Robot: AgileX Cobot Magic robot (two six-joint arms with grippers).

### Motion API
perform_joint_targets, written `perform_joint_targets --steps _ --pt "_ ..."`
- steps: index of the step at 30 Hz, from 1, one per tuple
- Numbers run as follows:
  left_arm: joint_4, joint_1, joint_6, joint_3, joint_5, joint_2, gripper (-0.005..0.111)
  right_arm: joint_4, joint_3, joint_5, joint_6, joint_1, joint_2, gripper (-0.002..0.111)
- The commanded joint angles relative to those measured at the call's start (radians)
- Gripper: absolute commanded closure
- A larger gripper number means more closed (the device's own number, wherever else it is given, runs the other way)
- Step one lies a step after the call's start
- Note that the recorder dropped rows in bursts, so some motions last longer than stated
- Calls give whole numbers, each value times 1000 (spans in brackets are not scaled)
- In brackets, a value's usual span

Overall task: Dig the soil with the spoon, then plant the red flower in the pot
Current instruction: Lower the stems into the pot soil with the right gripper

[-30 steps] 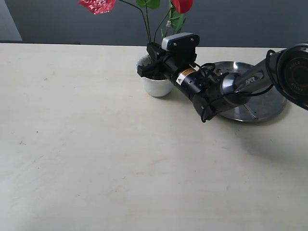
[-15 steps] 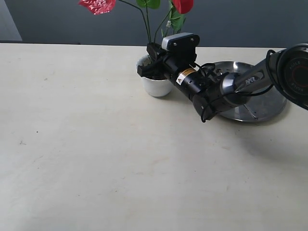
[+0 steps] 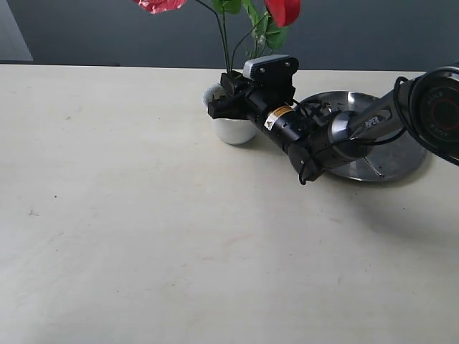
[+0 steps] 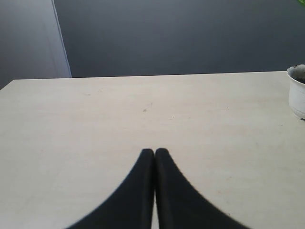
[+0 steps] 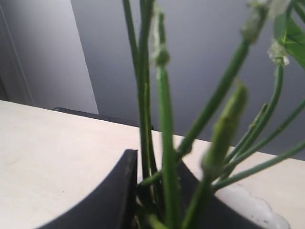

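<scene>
The red flower [image 3: 285,8] stands with its green stems [image 3: 228,43] going down into the small white pot [image 3: 231,130] at the back of the table. My right gripper [image 3: 224,97] sits at the pot's rim, shut on the stems [image 5: 143,95] just above the pot's rim [image 5: 259,211]. Its black fingers [image 5: 116,193] flank the bunch. My left gripper [image 4: 154,151] is shut on nothing, low over bare table, with the pot [image 4: 297,93] and a sliver of dark soil [image 4: 300,72] off to one side. I cannot make out the spoon.
A large round steel plate [image 3: 391,154] lies right of the pot, partly under the right arm. A dark wall runs behind the table's far edge. The beige table [image 3: 143,236] spreads wide to the front and left.
The flower's blooms have shifted a little to the right and upward, and the right gripper has nudged slightly with the stems. The left gripper's earlier state is not shown.
</scene>
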State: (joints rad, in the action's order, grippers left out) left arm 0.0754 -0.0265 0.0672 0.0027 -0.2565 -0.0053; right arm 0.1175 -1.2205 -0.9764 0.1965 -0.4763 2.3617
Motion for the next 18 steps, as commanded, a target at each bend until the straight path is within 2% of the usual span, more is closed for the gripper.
perform_joint_targets --steps 1,13,15,18 --pt "-3 -6 1 -3 9 5 105 34 40 264 10 0 54 88" --pt "-3 -6 1 -3 9 5 105 35 40 264 25 -2 40 87" --pt "-3 -6 1 -3 9 5 105 37 40 262 25 -2 40 79" --pt "-3 -6 1 -3 9 5 105 39 40 260 25 -2 40 61"
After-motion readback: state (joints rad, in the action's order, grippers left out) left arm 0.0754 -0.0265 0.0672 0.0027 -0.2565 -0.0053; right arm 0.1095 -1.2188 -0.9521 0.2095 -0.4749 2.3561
